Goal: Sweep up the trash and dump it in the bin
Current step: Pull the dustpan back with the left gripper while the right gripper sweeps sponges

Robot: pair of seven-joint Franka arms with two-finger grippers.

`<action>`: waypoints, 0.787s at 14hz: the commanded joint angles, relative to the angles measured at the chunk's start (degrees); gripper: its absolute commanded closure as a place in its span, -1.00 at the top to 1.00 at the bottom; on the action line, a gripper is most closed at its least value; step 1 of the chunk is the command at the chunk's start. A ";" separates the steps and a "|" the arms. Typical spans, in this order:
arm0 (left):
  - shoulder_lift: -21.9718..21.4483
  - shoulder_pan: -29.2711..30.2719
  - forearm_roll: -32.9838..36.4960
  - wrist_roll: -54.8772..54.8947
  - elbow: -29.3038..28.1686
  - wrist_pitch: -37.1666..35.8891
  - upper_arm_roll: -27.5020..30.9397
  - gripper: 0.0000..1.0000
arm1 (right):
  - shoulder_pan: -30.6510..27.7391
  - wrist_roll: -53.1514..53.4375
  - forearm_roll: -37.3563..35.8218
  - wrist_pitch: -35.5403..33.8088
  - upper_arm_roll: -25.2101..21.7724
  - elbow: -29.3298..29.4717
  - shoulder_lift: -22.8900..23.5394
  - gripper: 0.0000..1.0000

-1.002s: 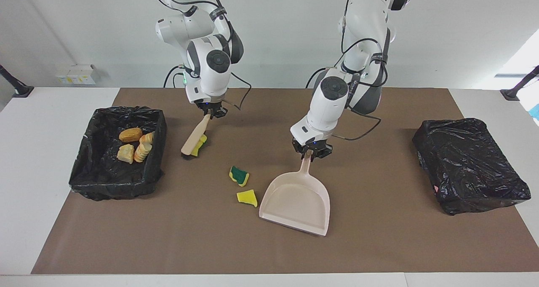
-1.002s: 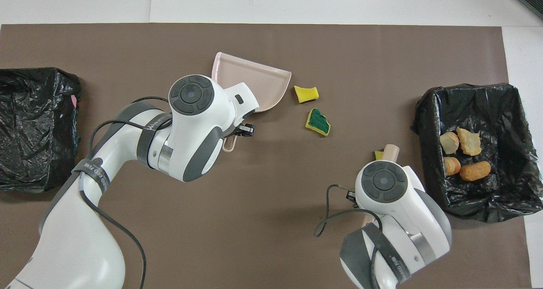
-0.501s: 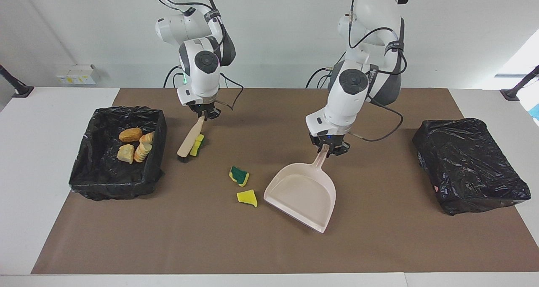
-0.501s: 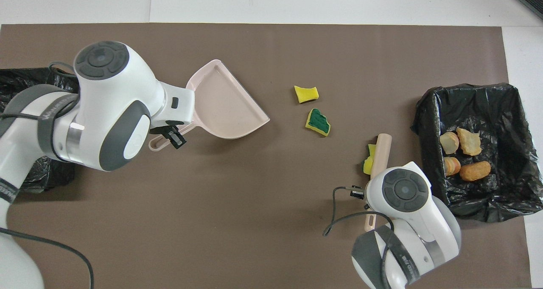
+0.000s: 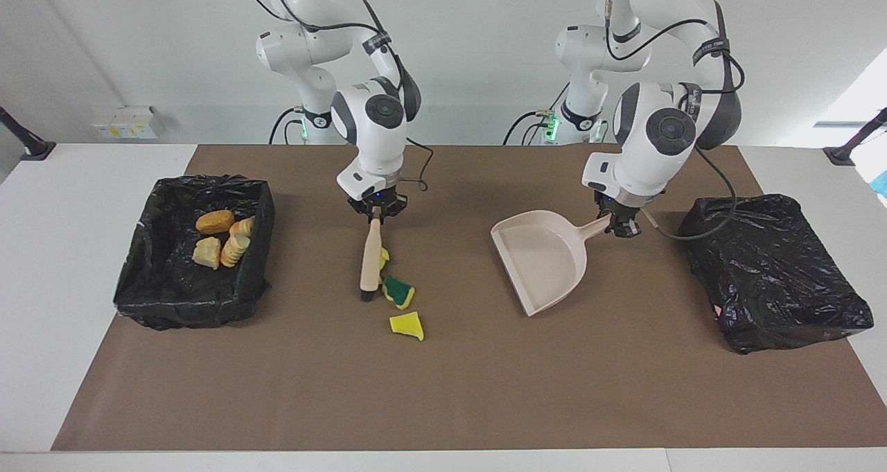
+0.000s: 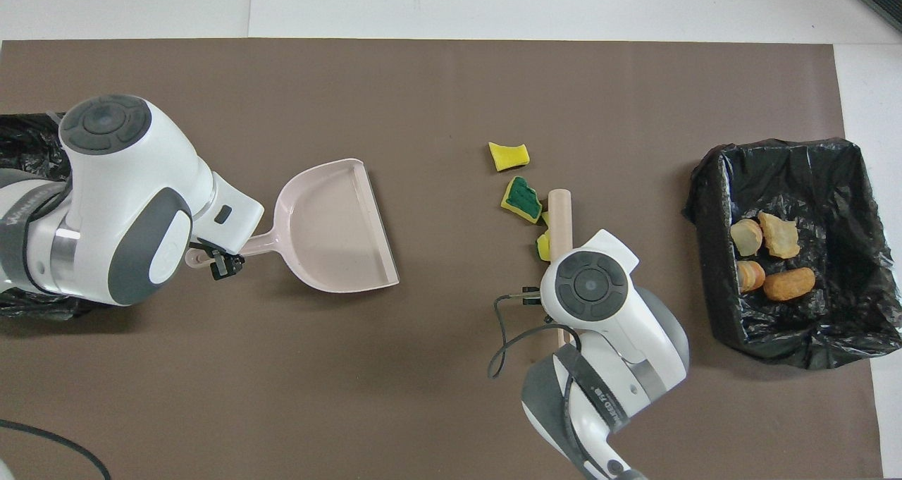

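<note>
Right gripper (image 5: pixel 375 212), centre-left of the facing view, clamps the brush (image 5: pixel 370 258) against the sponge scraps (image 5: pixel 398 291), herding them together. Left gripper (image 5: pixel 619 224), right of centre, grips the dustpan (image 5: pixel 544 257), mouth facing them. Bread chunks (image 5: pixel 222 238) already sit in the left-hand bin (image 5: pixel 258 250).

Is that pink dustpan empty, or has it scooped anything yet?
Empty. The dustpan shows a bare inside in both views; the yellow sponge pieces lie on the mat beside the brush.
</note>
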 commanded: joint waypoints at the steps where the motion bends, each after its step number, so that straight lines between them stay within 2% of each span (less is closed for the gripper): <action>1: -5.31 -0.27 0.95 0.19 -9.09 6.89 -0.46 -1.00 | 0.63 -7.62 9.08 -0.66 1.01 7.41 5.02 -1.00; 3: -4.53 -1.50 0.86 -3.40 -9.89 9.08 -0.64 -1.00 | 2.73 -9.65 12.97 -0.83 1.36 9.26 5.29 -1.00; 6: -4.26 -3.26 0.34 -6.31 -10.34 10.94 -0.81 -1.00 | 2.04 -10.01 14.39 -4.78 1.01 10.84 2.66 -1.00; 8: -4.35 -4.67 0.07 -8.33 -10.69 11.21 -0.90 -1.00 | 0.29 -14.46 10.99 -5.84 0.57 12.77 2.56 -1.00; 11: -3.92 -6.86 -1.95 -11.06 -10.69 11.82 -0.82 -1.00 | -3.74 -21.15 1.67 -6.37 0.83 15.16 4.05 -1.00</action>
